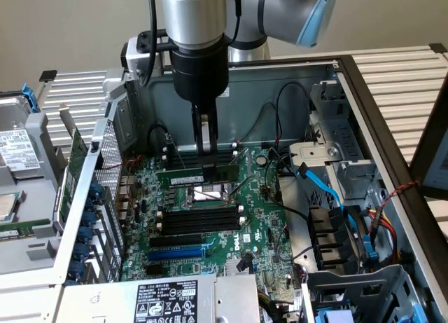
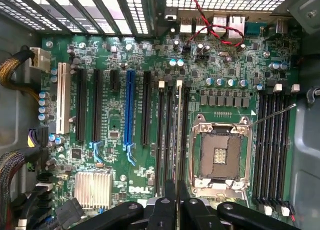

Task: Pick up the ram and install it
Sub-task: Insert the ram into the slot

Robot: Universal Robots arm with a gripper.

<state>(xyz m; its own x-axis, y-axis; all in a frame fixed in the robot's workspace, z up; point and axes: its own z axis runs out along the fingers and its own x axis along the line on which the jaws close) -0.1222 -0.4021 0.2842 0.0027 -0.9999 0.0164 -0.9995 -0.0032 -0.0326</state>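
Black and narrow, the gripper (image 1: 208, 167) has its fingers pressed together on the ram (image 1: 183, 176), pinching the stick near the middle of its long upper edge. The arm (image 1: 199, 29) comes straight down from above. The ram hangs level beneath it, with its white label turned toward the exterior camera and green board running out to either side of the grip.

In the wrist view the gripper (image 2: 176, 191) points down at the motherboard (image 2: 150, 50). From there the ram (image 2: 179, 130) is seen edge-on as a thin pale line. It runs parallel to a bank of black slots (image 2: 162, 140) and lies over the ones nearest the CPU socket (image 2: 220, 155), between the socket and the blue slot (image 2: 130, 110).

In the exterior view the stick crosses in front of the far edge of the CPU socket (image 1: 210, 193), and it looks held up off the motherboard (image 1: 241, 232) rather than seated. The black slots (image 1: 199, 221) lie open just on the near side of the socket, and the blue slot (image 1: 178, 253) is nearer the camera again.

A silver finned heatsink (image 2: 93, 189) sits on the board, well apart from the ram. The grey case (image 1: 280, 78) walls the board in. An upright green expansion card (image 1: 77, 162) stands at the exterior view's left, and blue cables (image 1: 325, 186) loop through the drive bay on the exterior view's right.
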